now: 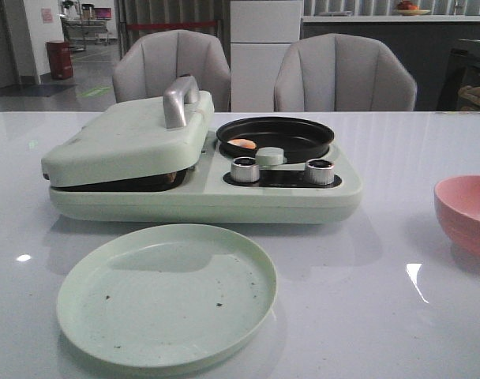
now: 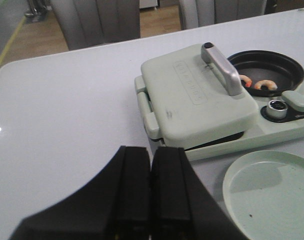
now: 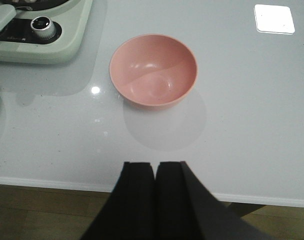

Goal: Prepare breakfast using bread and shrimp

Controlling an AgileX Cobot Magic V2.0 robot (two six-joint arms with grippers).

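Two orange-pink curled shrimp point(image 2: 266, 85) lie in the round black pan point(image 2: 274, 65) on the right half of a pale green breakfast maker point(image 1: 303, 197). From the front only one shrimp point(image 1: 241, 144) shows in the pan point(image 1: 295, 138). The maker's hinged lid point(image 1: 129, 138) with a silver handle point(image 1: 179, 99) is down over its left half. The bread is hidden. My left gripper point(image 2: 152, 148) is shut and empty, hovering over the table near the maker's left side. My right gripper point(image 3: 155, 163) is shut and empty, at the table's near edge short of a pink bowl.
An empty pale green plate point(image 1: 165, 296) lies in front of the maker. The empty pink bowl point(image 1: 469, 209) stands at the right. Two silver knobs point(image 1: 244, 170) face forward on the maker. Two grey chairs point(image 1: 343, 75) stand behind the table.
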